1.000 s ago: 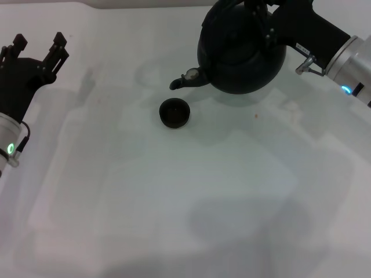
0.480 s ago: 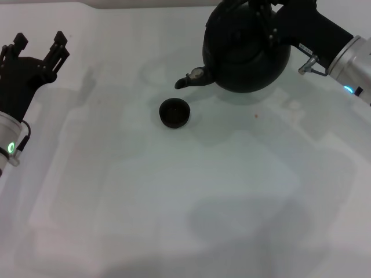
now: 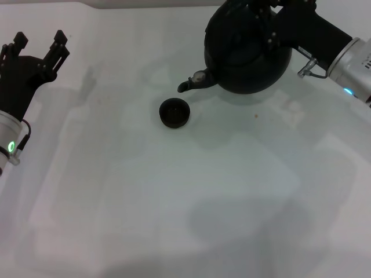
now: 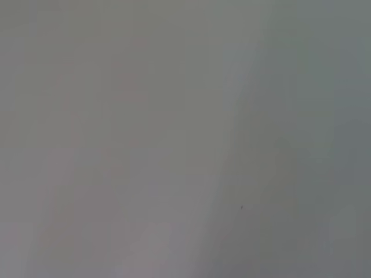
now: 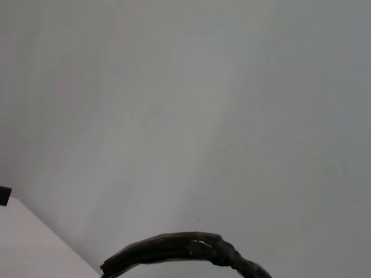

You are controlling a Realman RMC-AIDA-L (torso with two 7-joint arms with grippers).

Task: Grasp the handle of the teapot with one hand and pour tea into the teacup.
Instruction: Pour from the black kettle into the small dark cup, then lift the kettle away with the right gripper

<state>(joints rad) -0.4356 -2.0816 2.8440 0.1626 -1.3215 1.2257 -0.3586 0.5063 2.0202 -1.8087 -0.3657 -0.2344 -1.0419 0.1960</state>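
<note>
The large black teapot (image 3: 246,55) is at the back right of the head view, tilted, with its short spout (image 3: 186,84) pointing left and down. The spout ends just behind and right of the tiny black teacup (image 3: 174,113), which stands on the white table (image 3: 174,197). My right gripper (image 3: 259,13) comes in from the right over the top of the teapot and is shut on the handle. An arc of the black handle (image 5: 179,249) shows in the right wrist view. My left gripper (image 3: 38,45) is open and empty, parked at the far left.
The white tabletop spreads in front of and to the left of the teacup. A small brown speck (image 3: 255,116) lies on the table right of the cup. The left wrist view shows only plain grey surface.
The teapot has shifted a little to the right, so its spout has drawn back from the teacup. The teacup and the left arm have not moved.
</note>
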